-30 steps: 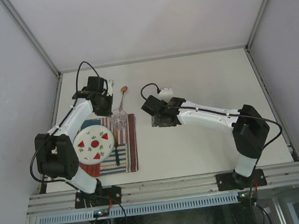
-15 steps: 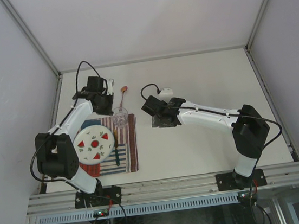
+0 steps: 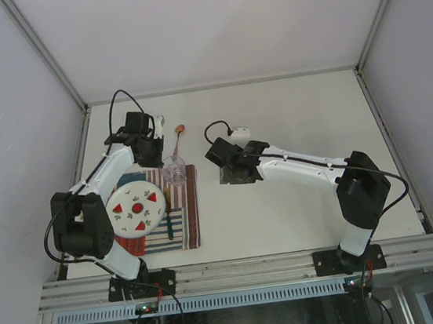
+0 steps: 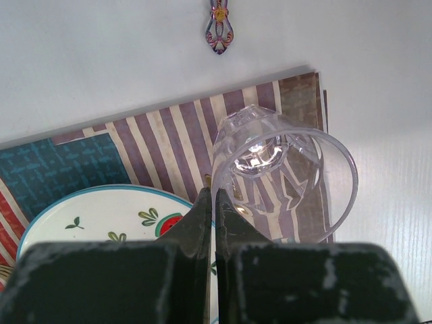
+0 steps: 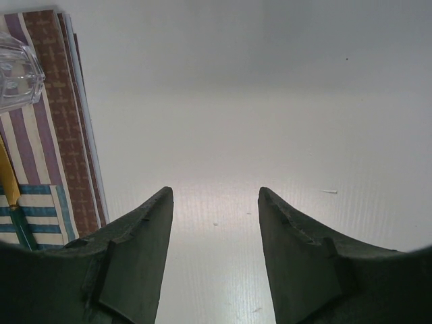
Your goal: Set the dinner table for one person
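Your table [image 3: 290, 113] is the wide off-white top that fills the cell floor between the rails and carries everything. Your left tool [image 3: 165, 160] is pinched nearly shut on the near wall of the glass [image 3: 174, 169]; in the left wrist view its fingers [image 4: 202, 223] meet on the clear rim. The glass sits on the placemat [image 3: 187, 213], at its 1 o'clock corner. The plate [image 3: 137, 209] lies on the placemat at 8 o'clock from the glass, and the spoon [image 3: 178, 129] lies on bare table at 12 o'clock from it. Your right tool [image 3: 232, 174] stands about half open with nothing between its fingers [image 5: 142, 236], over bare table at 3 o'clock from the glass. A green-handled utensil [image 5: 7, 182] lies on the placemat.
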Available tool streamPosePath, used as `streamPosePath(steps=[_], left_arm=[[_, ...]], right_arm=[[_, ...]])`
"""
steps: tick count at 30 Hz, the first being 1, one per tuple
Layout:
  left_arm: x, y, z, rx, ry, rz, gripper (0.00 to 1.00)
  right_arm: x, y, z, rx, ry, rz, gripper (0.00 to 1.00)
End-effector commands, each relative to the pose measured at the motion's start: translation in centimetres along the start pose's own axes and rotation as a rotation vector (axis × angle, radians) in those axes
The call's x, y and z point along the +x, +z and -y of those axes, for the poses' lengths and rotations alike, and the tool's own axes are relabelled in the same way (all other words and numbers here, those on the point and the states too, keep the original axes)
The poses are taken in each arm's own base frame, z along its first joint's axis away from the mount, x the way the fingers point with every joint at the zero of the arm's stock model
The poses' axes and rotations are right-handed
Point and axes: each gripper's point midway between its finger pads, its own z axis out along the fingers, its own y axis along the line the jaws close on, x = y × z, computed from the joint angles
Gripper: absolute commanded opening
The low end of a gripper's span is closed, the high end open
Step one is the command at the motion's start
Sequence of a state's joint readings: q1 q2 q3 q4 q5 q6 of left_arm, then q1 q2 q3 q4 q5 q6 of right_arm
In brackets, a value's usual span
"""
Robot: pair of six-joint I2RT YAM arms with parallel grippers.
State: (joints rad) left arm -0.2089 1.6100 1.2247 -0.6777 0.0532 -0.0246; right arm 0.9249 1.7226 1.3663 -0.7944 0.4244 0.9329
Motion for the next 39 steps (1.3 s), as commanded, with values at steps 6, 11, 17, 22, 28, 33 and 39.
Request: streamPosePath(steps=[6, 11, 17, 22, 28, 33, 39], left_arm=[[1.0, -0.9, 0.3, 0.024, -0.013, -0.021, 0.0], [1.1, -1.1, 0.1, 0.014, -0.011, -0.016, 0.1], [0.4, -2.1, 0.0, 0.008, -0.007, 0.017, 0.39], [-0.2, -3.5, -0.3, -0.006, -0.005, 0.055, 0.43], [-0.4, -7.3, -1.5, -0.05, 0.018, 0.124, 0.43], [0.8, -10.9, -2.8, -0.092, 0.026, 0.179, 0.44], [4.5, -12.5, -3.7, -0.095, 0.0, 0.16, 0.44]], right_arm=[[-1.1, -0.4, -1.2, -0.043, 0.024, 0.034, 0.54], [-1.3, -0.8, -1.5, -0.052, 0.017, 0.046, 0.57], [-1.7, -3.5, -3.7, -0.121, -0.022, 0.091, 0.62], [0.2, -5.6, -6.9, -0.196, -0.074, 0.073, 0.61], [4.1, -8.5, -12.5, -0.252, -0.251, 0.031, 0.61], [9.5, -7.9, -15.8, -0.294, -0.293, -0.056, 0.61], [13.8, -6.1, -16.7, -0.282, -0.284, -0.096, 0.61]])
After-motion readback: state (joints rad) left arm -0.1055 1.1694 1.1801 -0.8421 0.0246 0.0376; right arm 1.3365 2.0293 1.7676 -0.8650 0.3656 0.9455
